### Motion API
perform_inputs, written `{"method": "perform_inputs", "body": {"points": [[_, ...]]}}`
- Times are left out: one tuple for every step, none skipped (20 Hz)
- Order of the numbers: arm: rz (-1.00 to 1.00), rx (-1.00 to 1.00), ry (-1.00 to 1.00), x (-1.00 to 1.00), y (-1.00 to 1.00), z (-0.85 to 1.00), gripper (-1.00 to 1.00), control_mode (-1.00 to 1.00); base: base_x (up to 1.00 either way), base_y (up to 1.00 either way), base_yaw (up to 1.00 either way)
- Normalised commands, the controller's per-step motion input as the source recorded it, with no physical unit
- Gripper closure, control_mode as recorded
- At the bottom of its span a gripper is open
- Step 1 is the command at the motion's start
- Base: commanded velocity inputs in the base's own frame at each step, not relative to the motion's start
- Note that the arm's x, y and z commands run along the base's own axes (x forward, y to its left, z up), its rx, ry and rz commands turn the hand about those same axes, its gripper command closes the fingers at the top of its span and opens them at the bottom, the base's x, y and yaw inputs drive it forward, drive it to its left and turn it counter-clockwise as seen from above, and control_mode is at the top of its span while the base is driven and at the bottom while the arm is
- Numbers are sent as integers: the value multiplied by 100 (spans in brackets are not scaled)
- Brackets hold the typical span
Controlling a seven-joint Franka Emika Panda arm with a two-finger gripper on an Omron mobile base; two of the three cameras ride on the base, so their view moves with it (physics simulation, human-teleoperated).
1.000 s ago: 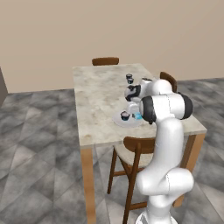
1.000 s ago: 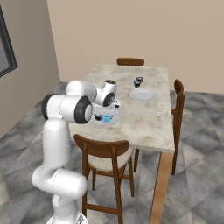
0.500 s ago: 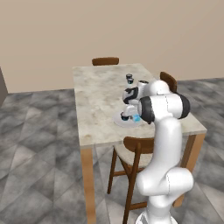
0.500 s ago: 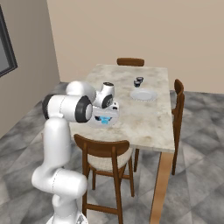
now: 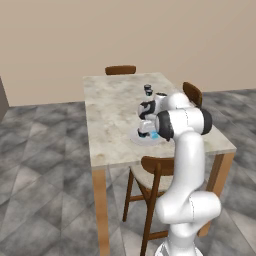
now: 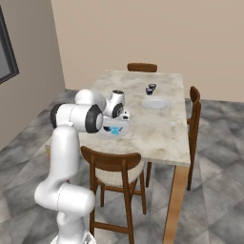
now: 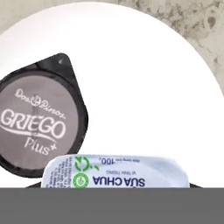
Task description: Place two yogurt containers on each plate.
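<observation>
Marble-patterned tabletop (image 5: 110, 115) carries the near plate (image 5: 138, 140) by its front edge. In the left base view, the claw (image 5: 145, 131) hangs low over that plate with a pale-lidded, light blue yogurt cup (image 5: 154, 135) just beside it. It sits slightly lower than half a second ago; the plate has not shifted. Two more dark cups (image 5: 148, 90) stand further back on the tabletop.

In the right base view, the claw (image 6: 119, 122) is over the near plate (image 6: 106, 134), with blue showing beneath it (image 6: 113, 130). The far plate (image 6: 156, 103) lies well apart, bare, with two cups (image 6: 151, 88) just behind it. Their placement matches the earlier frame.

In the hand view, the near plate (image 7: 144, 87) holds a dark round cup with a grey lid marked GRIEGO (image 7: 37, 118). A second cup with a white and blue printed lid (image 7: 116, 171) sits at the bottom edge, between the fingers. The claw is closed on this cup. Whether its base touches the plate cannot be told.
</observation>
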Motion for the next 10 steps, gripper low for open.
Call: {"method": "perform_inputs", "body": {"points": [[0, -10, 9, -2, 4, -19, -100, -100, 0, 0, 0], [0, -12, 5, 0, 8, -1, -100, -100, 0, 0, 0], [0, -9, 2, 0, 5, 0, -100, -100, 0, 0, 0], [0, -3, 0, 0, 0, 11, -100, -100, 0, 0, 0], [0, 0, 0, 0, 0, 11, -100, -100, 0, 0, 0], [0, 0, 0, 0, -2, 16, -100, -100, 0, 0, 0], [0, 0, 0, 0, 0, 20, -100, -100, 0, 0, 0], [0, 0, 0, 0, 0, 26, -100, -100, 0, 0, 0], [0, 0, 0, 0, 0, 22, -100, -100, 0, 0, 0], [0, 0, 0, -8, 0, 21, -100, -100, 0, 0, 0]]}}
